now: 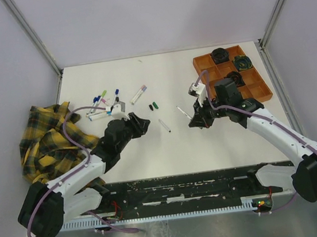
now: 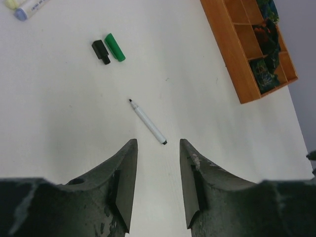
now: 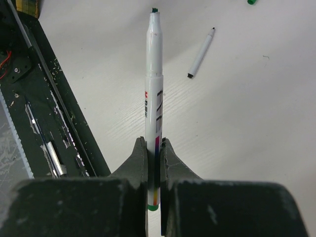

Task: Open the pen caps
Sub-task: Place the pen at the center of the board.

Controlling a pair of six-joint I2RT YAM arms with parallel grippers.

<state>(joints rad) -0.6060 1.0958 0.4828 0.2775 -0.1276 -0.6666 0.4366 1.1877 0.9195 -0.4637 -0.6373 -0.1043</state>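
White bench (image 1: 230, 138), pale lilac walls on three sides. Two loose caps lie side by side near the bench's middle: a green cap (image 1: 155, 104) (image 2: 114, 47) and a black cap (image 1: 149, 107) (image 2: 101, 52), almost touching, both flat on the surface. To their left and farther back sits a heap of pens (image 1: 103, 102) with blue, green and pink caps on; how many, cannot tell. Two pens, one (image 1: 139, 94) with a pink cap and one with a purple-blue cap, lie between that heap and the loose caps.

Nearer than the loose caps lies a thin bare pen (image 1: 164, 124) (image 2: 148, 122) (image 3: 201, 53), uncapped, dark tip showing, nothing touching it.

Left fingers (image 1: 141, 122) (image 2: 129, 153) stand spread apart with nothing between them, well above the bench, the near end of the bare pen just ahead of the gap.

Right fingers (image 1: 195, 120) (image 3: 142, 153) are clamped on a white pen (image 1: 184, 113) (image 3: 154, 89) near its rear end. Its cap is off, its green tip is exposed, and it is held clear of the bench, pointing away from the wrist.

Orange tray (image 1: 201, 64) (image 2: 224, 44) with compartments sits at the far right corner, with dark round objects in some cells. Yellow plaid cloth (image 1: 45, 138) lies crumpled at the left edge, beside the left arm.
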